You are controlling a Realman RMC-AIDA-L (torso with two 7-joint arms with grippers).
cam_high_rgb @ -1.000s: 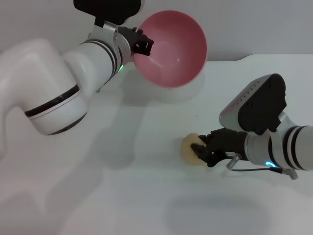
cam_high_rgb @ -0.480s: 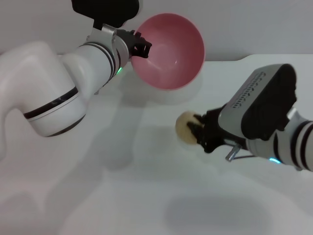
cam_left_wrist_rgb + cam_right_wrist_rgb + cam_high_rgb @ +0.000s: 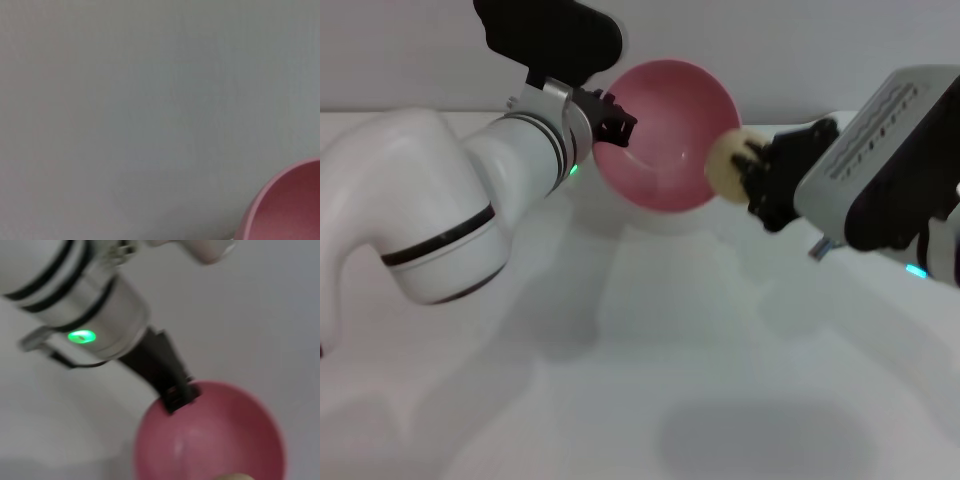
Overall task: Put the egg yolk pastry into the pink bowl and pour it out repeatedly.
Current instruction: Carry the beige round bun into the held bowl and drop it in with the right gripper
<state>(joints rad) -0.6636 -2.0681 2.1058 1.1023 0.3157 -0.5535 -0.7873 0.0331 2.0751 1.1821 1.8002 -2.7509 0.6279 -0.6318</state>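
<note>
My right gripper [image 3: 745, 172] has lifted the egg yolk pastry [image 3: 727, 166] off the table, clamped, now at the pink bowl [image 3: 670, 130] rim. Left gripper [image 3: 612, 112] keeps pinching the bowl, tilted. Drop-in next.

Plain grey wall [image 3: 410, 50] behind white table [image 3: 620, 400].

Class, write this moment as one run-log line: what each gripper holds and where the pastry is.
left gripper: shut on pink bowl rim, tilted | right gripper: shut on egg yolk pastry at bowl's edge | pastry: not yet released
</note>
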